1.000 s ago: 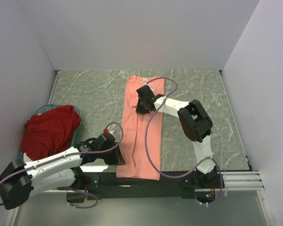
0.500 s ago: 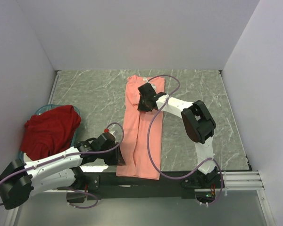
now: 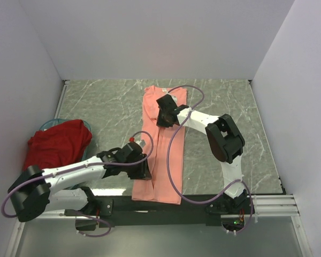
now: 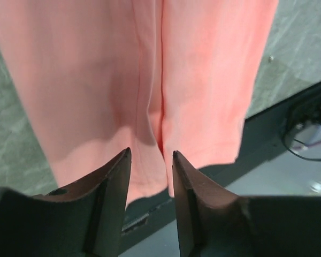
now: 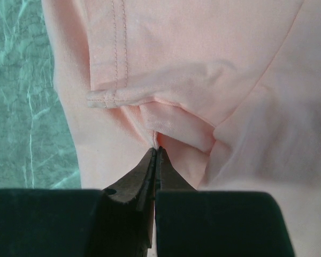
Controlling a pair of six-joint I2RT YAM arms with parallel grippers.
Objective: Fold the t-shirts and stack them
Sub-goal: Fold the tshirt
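**Overhead view.** The salmon-pink shirt point(image 3: 151, 110) lies on the grey marbled bench point(image 3: 107, 107) as a long narrow strip. It runs from the far middle of the bench to the near edge, its sides folded in to meet along a lengthwise crease. The dark red shirt point(image 3: 56, 147) sits crumpled in the teal basket point(image 3: 48, 124) at the left side, well apart from the pink one. The left arm point(image 3: 69, 174) reaches across from the left, and the left jaws are over the near left part of the pink strip. The right arm point(image 3: 222, 136) bends back towards the far end of the strip, with the right jaws over its upper middle. A purple cable point(image 3: 173, 179) from the right arm trails across the pink cloth.

**Left wrist view.** The left jaws stand apart with nothing between the fingers point(image 4: 115, 193). Beyond them is the near end of the salmon-pink shirt point(image 4: 198, 80), its centre crease in line with the gap. The hem lies at the bench point(image 4: 289, 59) edge, with the dark frame below it.

**Right wrist view.** The right jaws are together. The fingertips point(image 5: 142, 176) nip a small pucker of the salmon-pink shirt point(image 5: 230, 64), and wrinkles gather towards that spot. A stitched sleeve hem point(image 5: 104, 96) lies just beyond the tips. Bare bench point(image 5: 21, 80) shows at the left.
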